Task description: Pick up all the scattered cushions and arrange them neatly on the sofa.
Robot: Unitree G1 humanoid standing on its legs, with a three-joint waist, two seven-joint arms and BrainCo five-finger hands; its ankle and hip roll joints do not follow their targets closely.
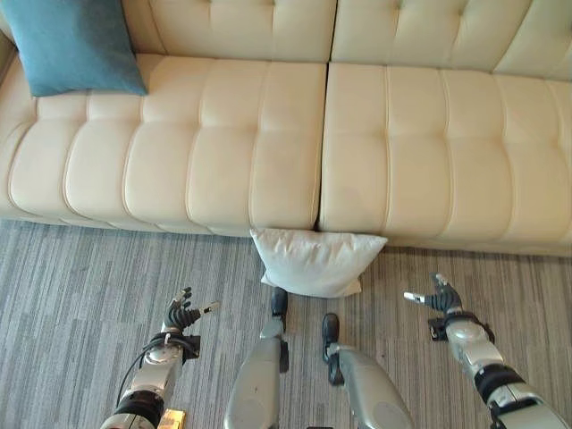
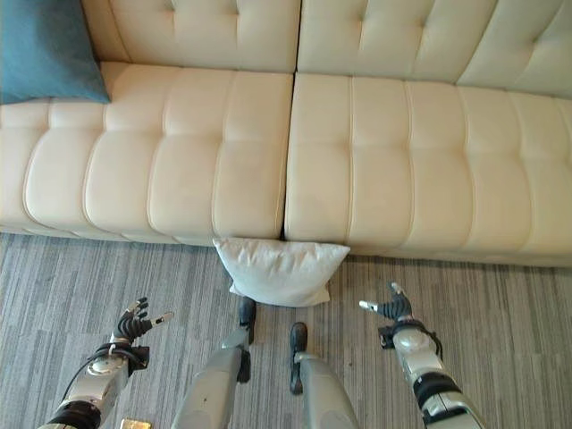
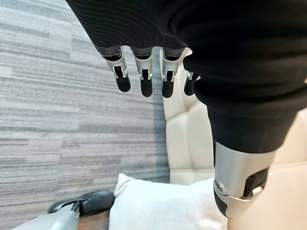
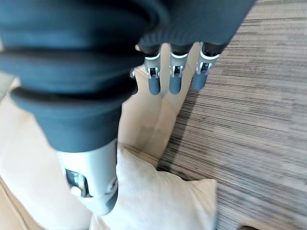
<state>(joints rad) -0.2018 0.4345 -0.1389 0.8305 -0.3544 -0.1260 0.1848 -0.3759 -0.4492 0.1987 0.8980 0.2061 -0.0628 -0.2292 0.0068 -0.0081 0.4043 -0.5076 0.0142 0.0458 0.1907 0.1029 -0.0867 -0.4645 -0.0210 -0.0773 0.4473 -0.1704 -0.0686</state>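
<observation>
Cushion, white square fabric (image 1: 315, 260), on grey carpet floor (image 1: 80, 277) against cream leather sofa (image 1: 223, 143) front, 12 o'clock from robot hands. Left robot hand (image 1: 183, 315), right robot hand (image 1: 436, 296): fingers apart, empty. Reach step; next likely two-sided grasp. Teal cushion (image 1: 71, 43) already on sofa, 10 o'clock.

A living room or lounge is suggested: a long cream tufted sofa (image 1: 357, 134) is set on grey striped carpet (image 1: 80, 277), a teal cushion (image 1: 71, 45) is propped on its seat, and a white cushion (image 1: 313, 261) is lying at its foot.
</observation>
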